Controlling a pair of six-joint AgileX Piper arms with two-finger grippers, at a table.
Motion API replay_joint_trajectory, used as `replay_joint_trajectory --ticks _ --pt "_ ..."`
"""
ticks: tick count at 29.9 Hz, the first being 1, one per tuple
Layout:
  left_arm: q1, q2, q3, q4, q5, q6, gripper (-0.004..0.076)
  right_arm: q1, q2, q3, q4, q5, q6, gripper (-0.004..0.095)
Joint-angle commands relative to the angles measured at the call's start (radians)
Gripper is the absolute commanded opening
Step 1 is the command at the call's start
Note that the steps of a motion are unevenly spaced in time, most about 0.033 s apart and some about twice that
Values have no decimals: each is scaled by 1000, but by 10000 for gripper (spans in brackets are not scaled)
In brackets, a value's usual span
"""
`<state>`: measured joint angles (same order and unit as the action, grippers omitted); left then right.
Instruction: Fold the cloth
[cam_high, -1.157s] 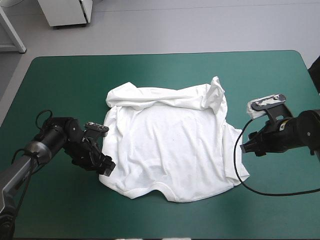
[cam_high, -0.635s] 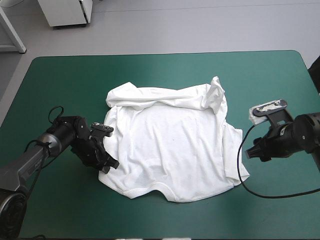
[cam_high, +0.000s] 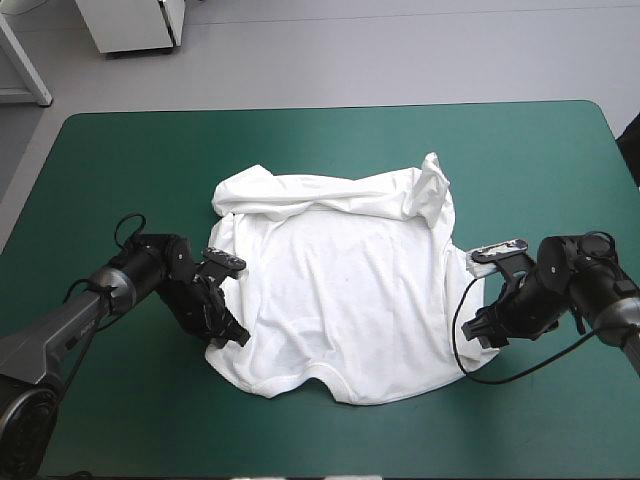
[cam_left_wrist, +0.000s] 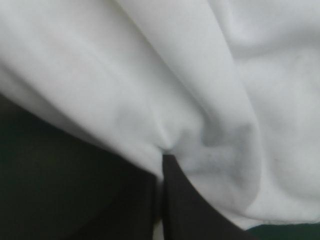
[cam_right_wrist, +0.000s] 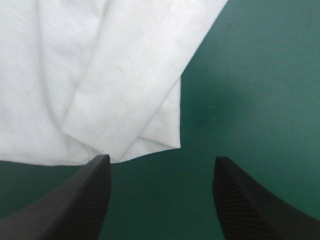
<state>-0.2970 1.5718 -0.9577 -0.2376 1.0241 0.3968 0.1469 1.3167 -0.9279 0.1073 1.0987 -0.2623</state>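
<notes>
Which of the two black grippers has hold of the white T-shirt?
The left gripper, shut on the white T-shirt; the right gripper stands open.

We read no text, label, brand mark, number or sign in any view. The T-shirt (cam_high: 340, 290) is plain white where it shows, and the bare teal-green cover (cam_high: 120, 150) carries no legible marking.
</notes>
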Motion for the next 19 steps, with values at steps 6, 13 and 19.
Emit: replay_joint_trajectory --ticks 6,13,19 --pt "-15 -11 -8 -57 -2 -13 -22 3 97 -20 20 -61 -41 566" --pt "-15 -11 -8 -55 5 -13 -22 36 156 -19 30 -64 -54 555" --pt "-15 -11 -8 -55 10 -21 -22 121 205 -19 30 -84 -26 405"
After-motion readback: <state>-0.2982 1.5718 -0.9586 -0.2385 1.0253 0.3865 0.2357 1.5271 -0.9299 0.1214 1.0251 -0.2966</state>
